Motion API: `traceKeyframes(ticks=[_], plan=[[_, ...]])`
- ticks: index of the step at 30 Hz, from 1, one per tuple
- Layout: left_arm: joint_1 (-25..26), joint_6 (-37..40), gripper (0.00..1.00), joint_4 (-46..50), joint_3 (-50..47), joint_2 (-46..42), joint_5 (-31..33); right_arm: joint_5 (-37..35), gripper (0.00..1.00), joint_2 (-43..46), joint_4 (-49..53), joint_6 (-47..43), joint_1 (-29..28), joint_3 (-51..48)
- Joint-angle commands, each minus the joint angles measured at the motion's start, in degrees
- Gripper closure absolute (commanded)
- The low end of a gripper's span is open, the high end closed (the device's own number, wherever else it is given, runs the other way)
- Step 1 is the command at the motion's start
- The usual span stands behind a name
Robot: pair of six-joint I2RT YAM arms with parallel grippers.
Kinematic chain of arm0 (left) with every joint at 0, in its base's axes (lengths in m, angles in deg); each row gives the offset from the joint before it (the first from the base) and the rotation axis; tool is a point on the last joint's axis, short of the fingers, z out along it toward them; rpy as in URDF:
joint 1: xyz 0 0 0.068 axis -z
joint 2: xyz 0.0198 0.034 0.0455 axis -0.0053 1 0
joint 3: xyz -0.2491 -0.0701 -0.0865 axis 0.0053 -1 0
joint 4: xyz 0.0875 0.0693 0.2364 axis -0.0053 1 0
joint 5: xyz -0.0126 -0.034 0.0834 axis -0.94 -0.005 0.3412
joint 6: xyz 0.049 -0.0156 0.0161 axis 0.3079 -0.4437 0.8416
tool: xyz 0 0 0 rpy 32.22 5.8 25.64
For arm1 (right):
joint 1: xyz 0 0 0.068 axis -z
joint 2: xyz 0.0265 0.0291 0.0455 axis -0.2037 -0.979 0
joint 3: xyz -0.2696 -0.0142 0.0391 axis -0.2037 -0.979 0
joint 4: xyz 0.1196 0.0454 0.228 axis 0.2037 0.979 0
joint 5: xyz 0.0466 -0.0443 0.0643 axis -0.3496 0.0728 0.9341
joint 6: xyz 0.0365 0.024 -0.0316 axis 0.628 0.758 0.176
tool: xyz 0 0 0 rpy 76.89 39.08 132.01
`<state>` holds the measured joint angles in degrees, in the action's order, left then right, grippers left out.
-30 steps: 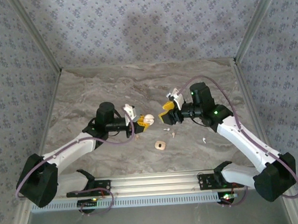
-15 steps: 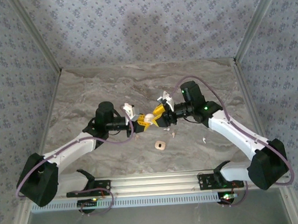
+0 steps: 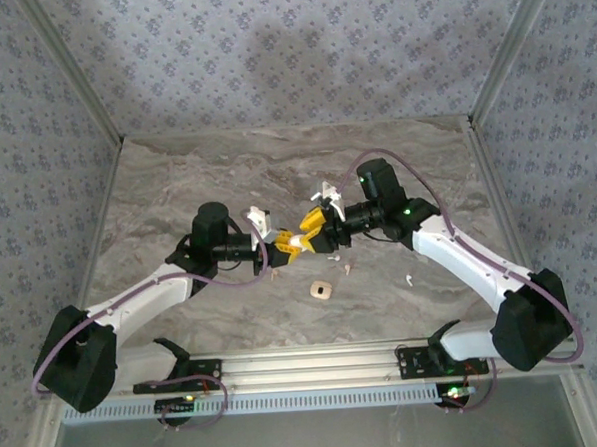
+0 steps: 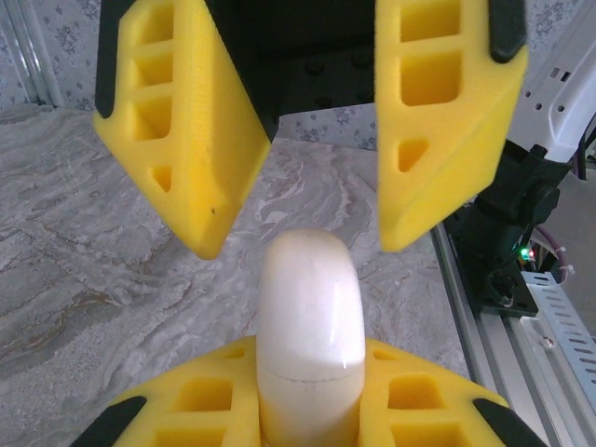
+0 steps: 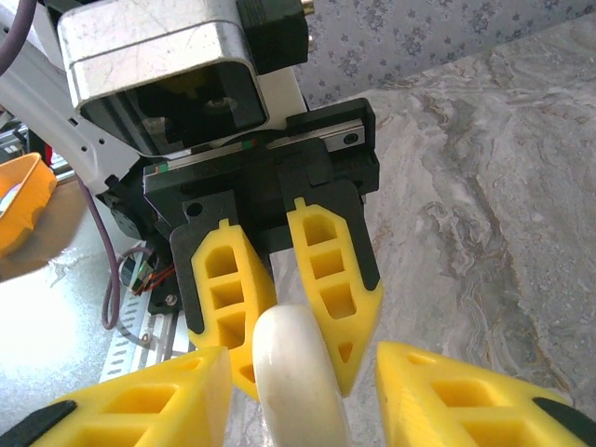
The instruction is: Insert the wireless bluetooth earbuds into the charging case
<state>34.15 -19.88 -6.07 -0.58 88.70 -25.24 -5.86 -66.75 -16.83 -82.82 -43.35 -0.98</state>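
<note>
My left gripper (image 3: pixel 290 247) is shut on a white, rounded charging case (image 4: pixel 309 317), lid closed, held above the table. My right gripper (image 3: pixel 309 231) faces it head-on. Its yellow fingers (image 4: pixel 428 140) straddle the case's free end, open, with a small gap on each side. In the right wrist view the case (image 5: pixel 298 372) stands between my own fingers (image 5: pixel 168 400), with the left gripper's fingers (image 5: pixel 331 279) clamped on it behind. Two tiny white earbuds lie on the table, one (image 3: pixel 349 269) below the grippers and another (image 3: pixel 409 278) farther right.
A tan rounded square (image 3: pixel 322 290) lies on the marble table (image 3: pixel 177 190) just in front of the grippers. Patterned walls close in the back and sides. An aluminium rail (image 3: pixel 316 361) runs along the near edge between the arm bases.
My right arm has swung left toward the left gripper, and its fingers now flank the case's end. The left arm has kept still, holding the case.
</note>
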Motion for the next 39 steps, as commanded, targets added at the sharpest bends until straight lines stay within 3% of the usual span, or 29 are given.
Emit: traceKeyframes(ticks=[1, 5, 18, 31, 34, 39], plan=[[0.2, 1.1, 0.85, 0.0, 2.64, -0.5, -1.58, 0.29, 0.49, 1.95, 2.93, -3.24, -0.05, 0.49], [0.2, 0.3, 0.85, -1.41, 2.6, -0.68, -1.93, -2.31, 0.48, 3.74, 4.71, -9.14, -0.47, -1.21], [0.43, -0.66, 0.85, -2.4, 3.01, -2.17, -2.59, -3.04, 0.51, 1.1, 8.54, -15.78, -1.02, 0.86], [1.14, -0.28, 0.83, -1.57, 3.78, -1.77, -2.46, 0.27, 0.78, 0.13, 8.56, -17.46, -1.04, 2.16], [1.23, -0.06, 0.75, -1.24, 3.83, -1.64, -2.15, -0.06, 0.86, 0.38, 9.37, -18.1, -0.83, 2.4], [1.15, 2.14, 0.56, 1.62, 3.91, -2.35, -0.9, -1.34, 0.87, 1.51, 11.54, -19.51, -0.01, 2.57]])
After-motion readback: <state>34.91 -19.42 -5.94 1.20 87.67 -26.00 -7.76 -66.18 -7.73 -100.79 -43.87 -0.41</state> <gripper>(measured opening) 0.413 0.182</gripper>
